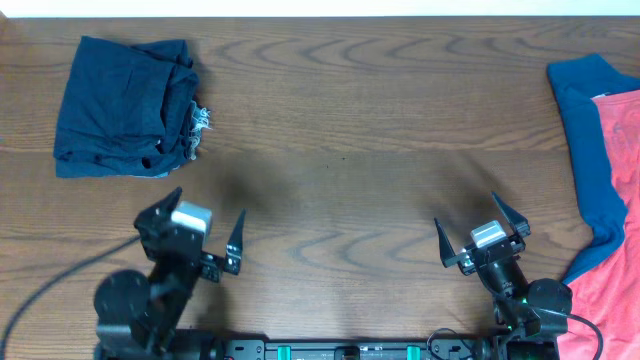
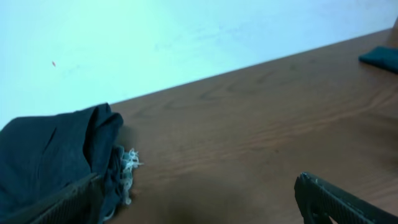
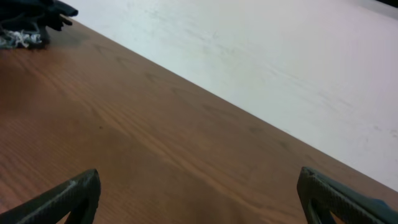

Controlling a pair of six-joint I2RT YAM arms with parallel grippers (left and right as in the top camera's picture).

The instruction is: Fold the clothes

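Clothes point(image 1: 120, 105) at ten o'clock lie bundled; left gripper point(image 1: 208, 207) and right gripper point(image 1: 467, 213), both released, could snag frayed threads point(image 1: 203, 122).

The brown wood-grain table point(image 1: 340, 150) carries a folded dark navy garment point(image 1: 115, 105) near its far left corner, with whitish frayed threads along the bundle's inner side. At the right edge lies a blue garment point(image 1: 590, 150), and a coral-red garment point(image 1: 620, 200) partly overlaps it and reaches toward the near right corner.
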